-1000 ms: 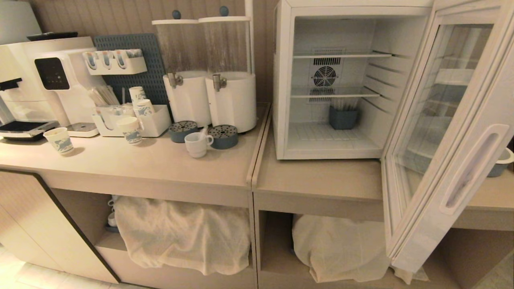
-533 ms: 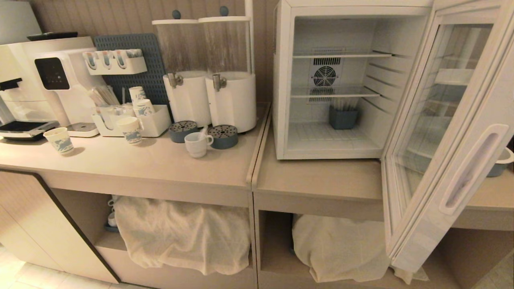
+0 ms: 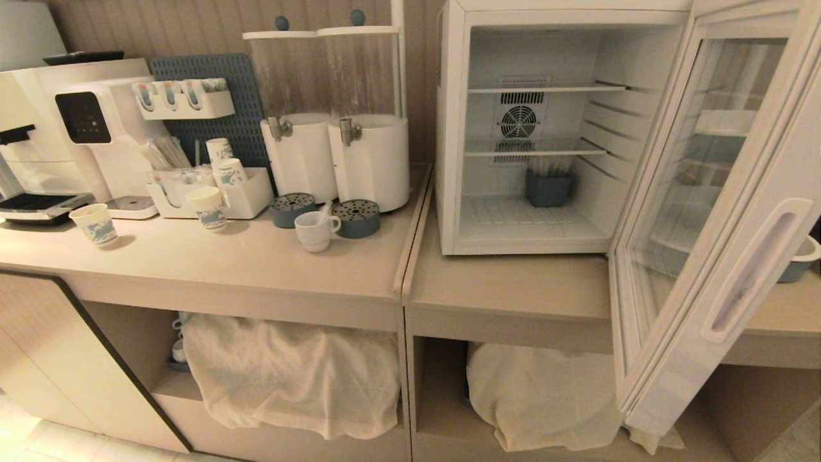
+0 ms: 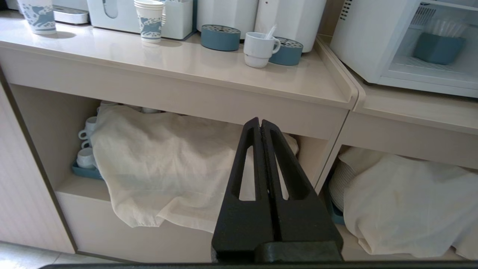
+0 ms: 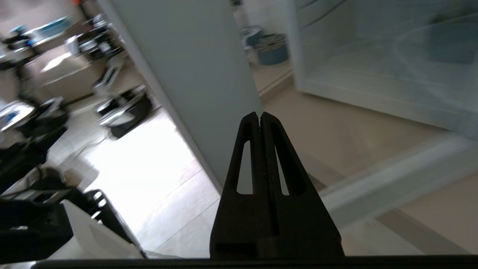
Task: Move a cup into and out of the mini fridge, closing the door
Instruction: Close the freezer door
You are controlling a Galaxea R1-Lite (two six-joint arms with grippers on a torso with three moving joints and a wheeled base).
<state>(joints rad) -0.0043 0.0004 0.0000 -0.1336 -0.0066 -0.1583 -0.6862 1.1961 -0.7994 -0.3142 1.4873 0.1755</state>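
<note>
White ceramic identifies the cup (image 3: 313, 231): one unit, upright on the counter (image 3: 244, 256), toward the counter's right rear corner, handle facing the fridge. A small stirrer or spoon stands inside it. It sits just beside the right one of two blue-grey perforated drip trays (image 3: 356, 218), which lie below two white cylindrical drink dispensers (image 3: 369, 154) along the rear edge.

One mini fridge (image 3: 519, 128) stands on the adjoining lower counter section, at its rear left. The door (image 3: 712, 212) is swung fully open toward the right, glass pane visible, recessed handle on its outer frame. Inside the cabinet: two wire shelves, one fan grille on the rear wall, and one blue-grey container (image 3: 548, 187) on the floor at the rear.

Two printed paper cups (image 3: 95, 224) stand loose near the counter's left front area; further cups are stacked in a white organizer (image 3: 211, 192) at the rear. One coffee machine (image 3: 70, 128) occupies the left rear corner.

Below the counter, two open compartments each hold one pale cloth (image 3: 288, 378) draped over stored crockery.

Neither arm appears in the head view. Left gripper (image 4: 260, 125): fingers clenched together, grasping nothing, aimed at the left lower compartment. Right gripper (image 5: 260, 118): fingers clenched together, grasping nothing, positioned near the outer edge of the open door, with the room floor visible beyond.
</note>
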